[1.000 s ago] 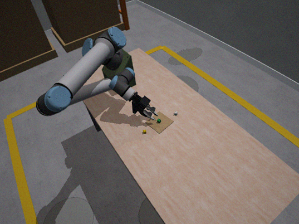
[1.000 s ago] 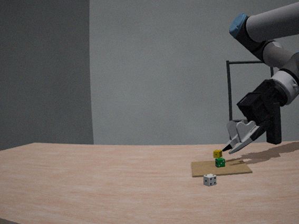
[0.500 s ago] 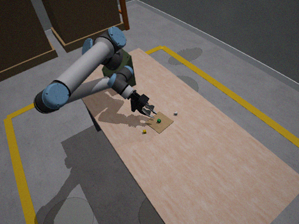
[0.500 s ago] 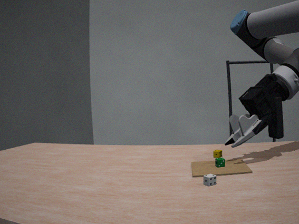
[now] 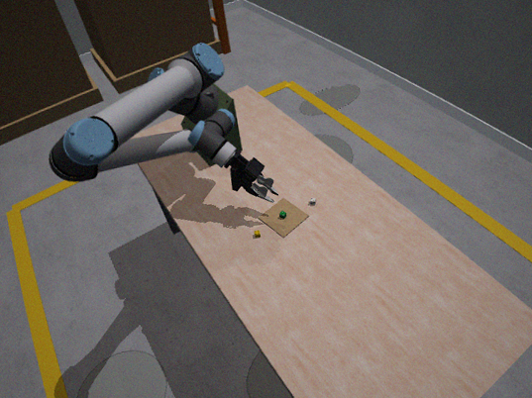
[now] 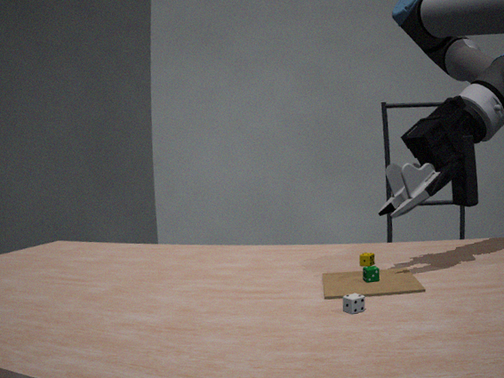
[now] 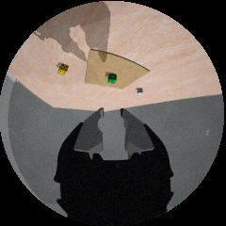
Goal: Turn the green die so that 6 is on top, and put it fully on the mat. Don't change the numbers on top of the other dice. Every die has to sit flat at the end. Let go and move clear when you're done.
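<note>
The green die (image 5: 282,214) (image 6: 371,273) (image 7: 112,78) sits flat on the brown mat (image 5: 295,224) (image 6: 340,288) (image 7: 99,66), fully inside its edges. I cannot read its top number. My gripper (image 5: 270,195) (image 6: 391,211) (image 7: 112,108) hangs tilted in the air above and behind the mat, clear of the die. Its fingers stand a narrow gap apart with nothing between them. The yellow die (image 5: 256,233) (image 6: 366,258) (image 7: 63,69) lies on the table just off one side of the mat. The white die (image 5: 312,201) (image 6: 353,303) (image 7: 139,90) lies just off the opposite side.
The wooden table (image 5: 371,278) (image 6: 161,306) stretches long beyond the mat. A dark metal frame (image 6: 385,146) stands behind the table. Yellow floor tape (image 5: 33,304) rings the cell, and large brown crates (image 5: 2,60) stand at the back.
</note>
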`<state>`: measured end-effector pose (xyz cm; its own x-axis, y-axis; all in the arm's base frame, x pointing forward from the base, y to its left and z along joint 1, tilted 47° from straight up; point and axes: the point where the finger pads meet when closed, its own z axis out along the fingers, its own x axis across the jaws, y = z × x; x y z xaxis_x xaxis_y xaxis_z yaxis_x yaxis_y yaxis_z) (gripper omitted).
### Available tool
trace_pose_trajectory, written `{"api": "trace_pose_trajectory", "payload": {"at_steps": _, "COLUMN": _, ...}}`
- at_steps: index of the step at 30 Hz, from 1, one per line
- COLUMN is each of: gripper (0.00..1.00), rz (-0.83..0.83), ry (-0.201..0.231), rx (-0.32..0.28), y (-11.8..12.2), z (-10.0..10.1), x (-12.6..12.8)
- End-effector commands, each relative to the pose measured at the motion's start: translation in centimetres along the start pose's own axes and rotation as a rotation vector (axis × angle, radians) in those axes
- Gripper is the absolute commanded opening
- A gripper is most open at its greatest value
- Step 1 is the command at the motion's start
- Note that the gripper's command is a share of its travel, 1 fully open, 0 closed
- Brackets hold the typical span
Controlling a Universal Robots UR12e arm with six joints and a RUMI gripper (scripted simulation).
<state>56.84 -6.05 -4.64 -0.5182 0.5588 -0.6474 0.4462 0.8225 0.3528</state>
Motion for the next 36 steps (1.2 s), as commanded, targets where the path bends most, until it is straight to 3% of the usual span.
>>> {"api": "trace_pose_trajectory", "payload": {"at_steps": 1, "gripper": 0.21, "rz": 0.000, "ry": 0.001, "rx": 0.001, "y": 0.5, "z": -0.3, "x": 0.0}}
{"api": "trace_pose_trajectory", "payload": {"at_steps": 11, "gripper": 0.21, "rz": 0.000, "ry": 0.002, "rx": 0.013, "y": 0.5, "z": -0.3, "x": 0.0}}
{"api": "trace_pose_trajectory", "payload": {"at_steps": 21, "gripper": 0.21, "rz": 0.001, "ry": 0.005, "rx": 0.080, "y": 0.7, "z": 0.0, "x": 0.1}}
{"api": "trace_pose_trajectory", "payload": {"at_steps": 28, "gripper": 0.21, "rz": 0.002, "ry": 0.005, "rx": 0.201, "y": 1.4, "z": 0.2, "x": 0.1}}
{"api": "trace_pose_trajectory", "payload": {"at_steps": 36, "gripper": 0.21, "rz": 0.000, "ry": 0.001, "rx": 0.411, "y": 2.7, "z": 0.6, "x": 0.0}}
